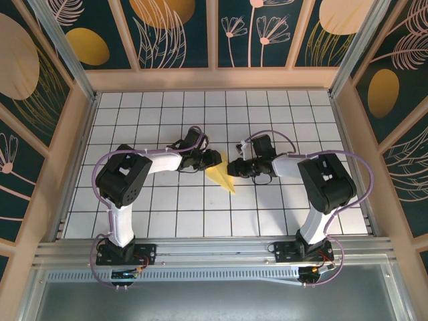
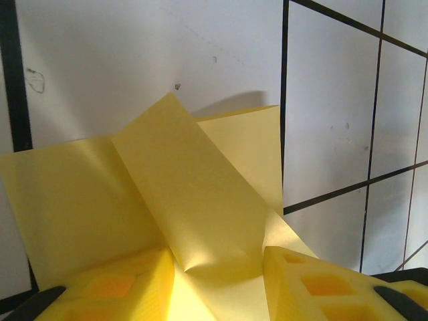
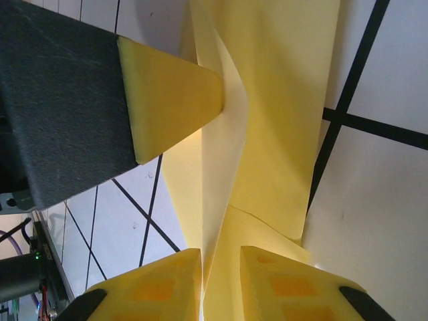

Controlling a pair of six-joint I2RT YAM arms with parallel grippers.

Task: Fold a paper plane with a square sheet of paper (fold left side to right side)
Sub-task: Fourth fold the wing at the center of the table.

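1. Paper (image 1: 222,178) lies centrally on the table (image 1: 187,221), partly folded, one flap raised between both grippers.
2. Right gripper (image 3: 221,254): fingers close around a paper edge; whether they pinch, I cannot tell. It should anchor the crease.
3. Left gripper (image 2: 218,259): fingers apart, straddling the flap. Best to sweep it rightward, edges aligned, then press.

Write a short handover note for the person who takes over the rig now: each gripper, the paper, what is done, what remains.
Left gripper: fingers apart, astride a raised flap of the pale-yellow, partly folded sheet of paper.
Right gripper: fingers close on either side of a paper edge; grip not certain.
Paper: in the middle of the white grid-tiled table, between both grippers, creased, with layered flaps and one pointed end.
Done: several folds.
To do: one flap stands up, not pressed flat; the plane does not look finished.
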